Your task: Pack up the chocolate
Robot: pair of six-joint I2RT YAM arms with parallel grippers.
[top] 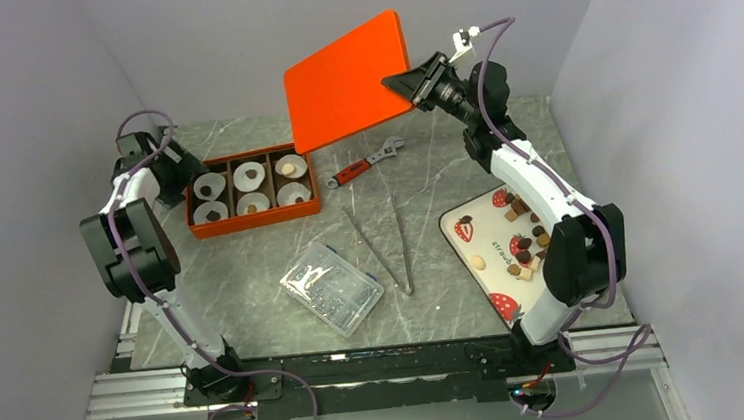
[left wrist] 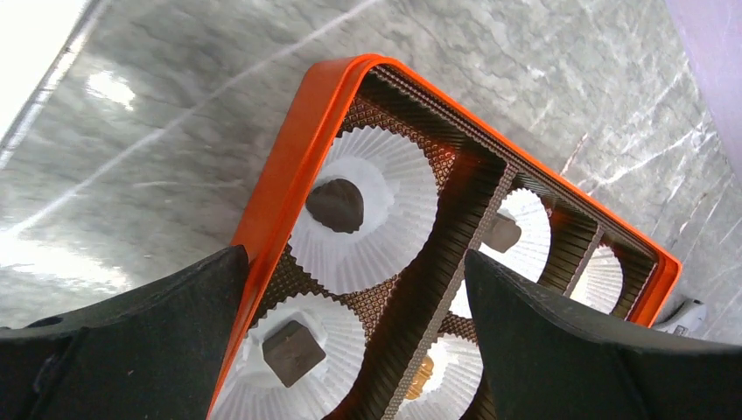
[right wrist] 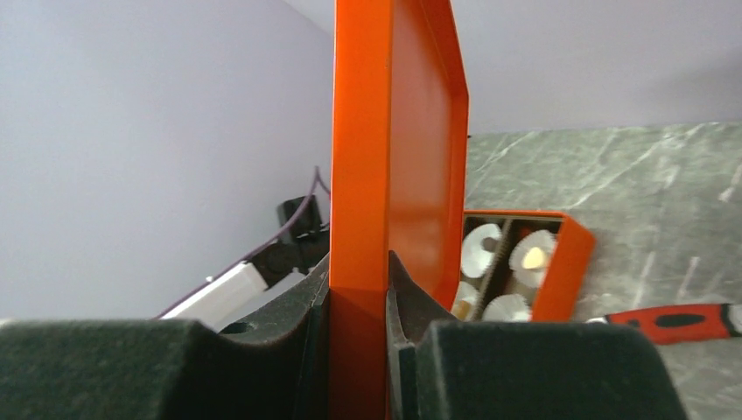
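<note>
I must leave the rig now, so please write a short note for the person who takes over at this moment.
Left gripper: open, straddling one end of the orange box.
Right gripper: shut on the orange lid, held up in the air.
Done: packed chocolate sits in at least four paper cups of the box.
Left to do: loose chocolate lies on the strawberry tray; the lid is not yet on the box.

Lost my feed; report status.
Right gripper shut on flat orange lid, aloft. Left gripper open, straddling orange box wall. Small chocolate pieces: some boxed, more on strawberry-print tray.
</note>
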